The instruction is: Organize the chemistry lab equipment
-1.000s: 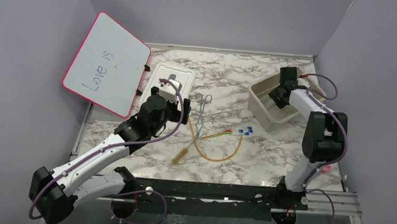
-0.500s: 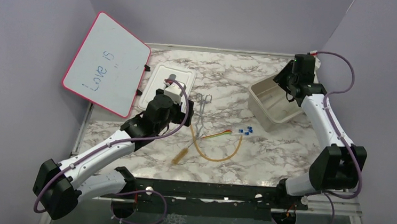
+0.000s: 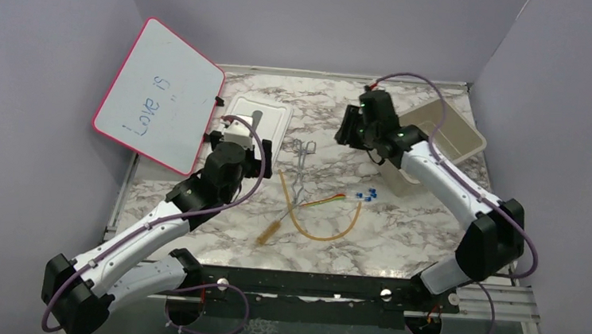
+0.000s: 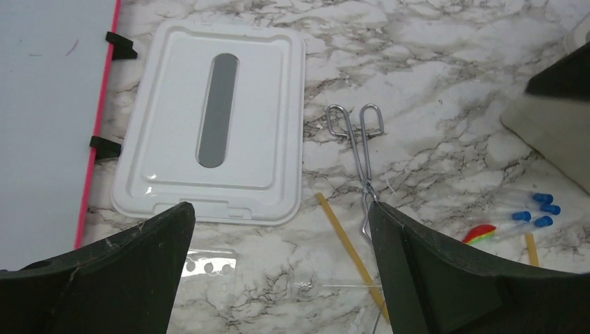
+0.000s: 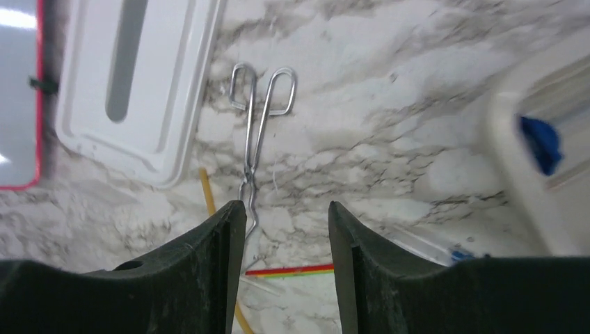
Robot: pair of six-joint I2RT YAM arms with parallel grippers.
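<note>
Ahead of right gripper, tongs lie flat on table, untouched.

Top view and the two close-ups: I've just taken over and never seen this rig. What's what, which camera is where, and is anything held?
Two robot arms are bolted at the near table edge, each ending in a two-finger gripper. The wide picture comes from a fixed camera above and behind them. The other two come from wrist cameras; the dark shapes at the bottom are each gripper's own fingers. On the marble table lie tongs, an amber tube, a brush, a thin stick and small blue pieces. A white lid sits back left, a beige bin back right; a whiteboard stands far left. The left gripper hovers by the lid, the right gripper near the tongs. Both are open and hold nothing.
</note>
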